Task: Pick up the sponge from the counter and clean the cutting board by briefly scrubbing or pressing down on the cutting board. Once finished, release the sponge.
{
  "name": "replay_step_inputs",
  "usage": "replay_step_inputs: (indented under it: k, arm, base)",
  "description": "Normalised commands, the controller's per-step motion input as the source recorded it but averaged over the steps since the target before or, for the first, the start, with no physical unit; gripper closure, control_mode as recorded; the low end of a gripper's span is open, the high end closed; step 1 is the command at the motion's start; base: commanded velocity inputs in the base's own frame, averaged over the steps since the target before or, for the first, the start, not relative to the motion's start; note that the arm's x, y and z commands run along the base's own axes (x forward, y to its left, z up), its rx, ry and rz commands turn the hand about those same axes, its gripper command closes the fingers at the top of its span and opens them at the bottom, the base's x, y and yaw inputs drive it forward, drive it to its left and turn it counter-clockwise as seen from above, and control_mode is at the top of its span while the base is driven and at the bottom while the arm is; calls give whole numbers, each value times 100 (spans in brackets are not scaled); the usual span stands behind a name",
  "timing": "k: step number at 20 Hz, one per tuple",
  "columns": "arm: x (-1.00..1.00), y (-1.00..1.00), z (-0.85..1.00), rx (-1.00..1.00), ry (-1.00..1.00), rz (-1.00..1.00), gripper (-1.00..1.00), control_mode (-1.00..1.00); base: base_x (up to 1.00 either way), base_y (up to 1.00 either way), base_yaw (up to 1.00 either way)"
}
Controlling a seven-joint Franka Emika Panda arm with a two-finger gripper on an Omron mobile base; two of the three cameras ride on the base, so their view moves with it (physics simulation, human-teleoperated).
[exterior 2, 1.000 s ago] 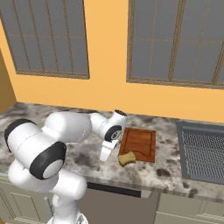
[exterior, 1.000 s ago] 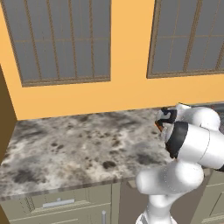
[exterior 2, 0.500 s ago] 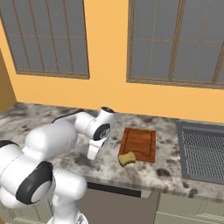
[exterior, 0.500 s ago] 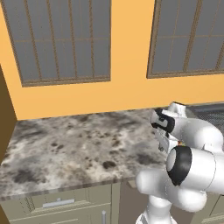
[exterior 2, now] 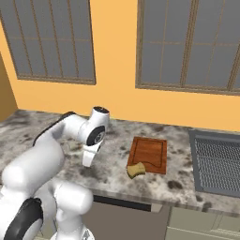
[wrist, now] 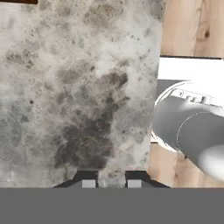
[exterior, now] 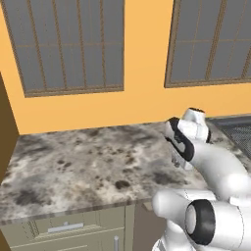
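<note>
The reddish-brown cutting board (exterior 2: pixel 151 152) lies flat on the mottled counter (exterior 2: pixel 180 185). The mustard-yellow sponge (exterior 2: pixel 136 169) rests at the board's near left corner, partly on the counter, with nothing touching it. My gripper (exterior 2: pixel 87 164) points down at the counter well to the left of the board and sponge. In the hand view my gripper (wrist: pixel 111 178) has its fingertips (wrist: pixel 89 178) a little apart, with only bare counter (wrist: pixel 78 87) between and below them. The left base view shows my gripper (exterior: pixel 175 162) low over the counter (exterior: pixel 88 162), partly hidden behind my own arm.
A dark grey grated surface (exterior 2: pixel 218 161) is set into the counter right of the board, also seen at the far right (exterior: pixel 240 130). The orange wall with windows runs behind. A brown cabinet side (exterior: pixel 5 142) bounds the counter's left end.
My arm has swung left, away from the board and sponge. The jaws, shut before, now stand slightly apart. The sponge and board have not moved.
</note>
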Motion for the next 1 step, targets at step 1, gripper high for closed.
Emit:
replay_step_inputs:
  k: [1]
  arm:
    - [-21,28,39,-5,-12,20,-100,-100]
  base:
    - [0,0,0]
